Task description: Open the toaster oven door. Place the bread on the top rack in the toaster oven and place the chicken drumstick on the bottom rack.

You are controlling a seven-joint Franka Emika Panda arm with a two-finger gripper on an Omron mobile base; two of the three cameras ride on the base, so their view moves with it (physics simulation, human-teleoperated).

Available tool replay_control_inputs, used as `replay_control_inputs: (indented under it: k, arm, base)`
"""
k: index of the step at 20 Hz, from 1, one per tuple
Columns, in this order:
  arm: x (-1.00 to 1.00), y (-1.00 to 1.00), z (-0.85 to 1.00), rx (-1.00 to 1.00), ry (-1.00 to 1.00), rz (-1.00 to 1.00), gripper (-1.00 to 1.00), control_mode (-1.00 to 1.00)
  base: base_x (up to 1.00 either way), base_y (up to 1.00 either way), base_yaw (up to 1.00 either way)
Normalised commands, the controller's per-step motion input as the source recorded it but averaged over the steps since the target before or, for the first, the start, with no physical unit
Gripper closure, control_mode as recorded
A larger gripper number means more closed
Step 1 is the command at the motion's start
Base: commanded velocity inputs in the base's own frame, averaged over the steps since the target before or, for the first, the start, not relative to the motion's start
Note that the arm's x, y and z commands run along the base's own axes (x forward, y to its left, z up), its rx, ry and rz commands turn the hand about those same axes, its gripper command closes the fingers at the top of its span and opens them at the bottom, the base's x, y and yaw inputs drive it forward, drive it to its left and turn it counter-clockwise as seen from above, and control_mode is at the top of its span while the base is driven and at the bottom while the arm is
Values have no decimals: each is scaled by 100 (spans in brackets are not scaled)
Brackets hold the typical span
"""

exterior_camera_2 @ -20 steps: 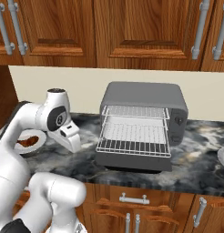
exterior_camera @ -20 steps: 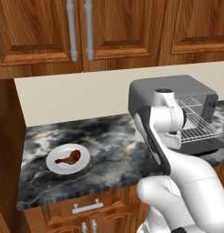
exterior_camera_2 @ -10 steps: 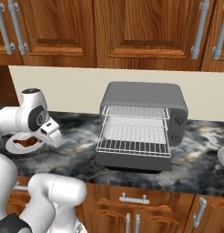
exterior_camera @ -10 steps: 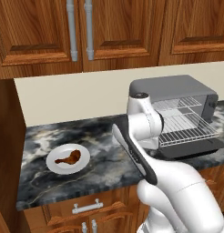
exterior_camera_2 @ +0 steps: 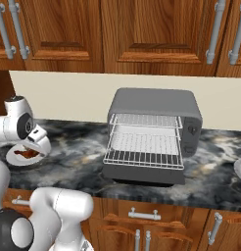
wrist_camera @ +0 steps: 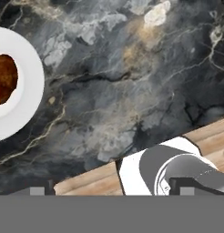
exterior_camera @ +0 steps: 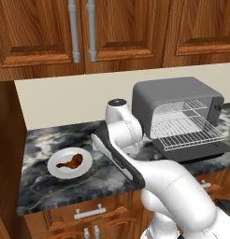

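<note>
The kitchen had dark wooden cabinets (exterior_camera: 112, 28) above a black marbled tabletop (exterior_camera: 46, 186) backed by a cream wall. The toaster oven (exterior_camera_2: 154, 135) stood on it with the toaster oven door (exterior_camera: 194, 150) already folded down flat, and both the top rack (exterior_camera_2: 146, 120) and the bottom rack (exterior_camera_2: 143, 159) looked bare; the bottom rack was drawn forward over the door. The chicken drumstick (exterior_camera: 71, 161) lay on a white plate (exterior_camera: 56, 170) well to the left of the oven. I could not make out the bread anywhere.

The tool sat low near the plate, visible at the left edge of the right base view. Its fingertips (wrist_camera: 37, 191) barely cleared the bottom edge of the hand view, set wide apart with nothing between them: wide open and empty.

The risk, as I judged it, was a descent off target: the hand view put the plate at its far left edge, so closing from there could catch the rim and tip or slide the plate, or pinch the thin bone and let the leg roll free.

The left base view showed the whole drumstick and plate, which the arm partly blocked in the right base view; the right base view looked squarely into the oven; the hand view gave the marble veining close up
</note>
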Motion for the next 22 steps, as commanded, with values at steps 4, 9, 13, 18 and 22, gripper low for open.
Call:
replay_control_inputs:
  k: [4, 9, 13, 18, 22]
  arm:
    - [35, 62, -8, 0, 0, 1, -100, -100]
    - [42, 52, -18, 0, -2, 1, -100, -100]
    - [28, 56, -22, 0, -5, 0, -100, -100]
    - [34, 38, -20, 3, -3, 0, -100, -100]
    - [36, 13, -23, 3, 0, 0, -100, -100]
  base:
    - [0, 0, 0]
    - [0, 0, 0]
    - [0, 0, 0]
    - [0, 0, 0]
    - [0, 0, 0]
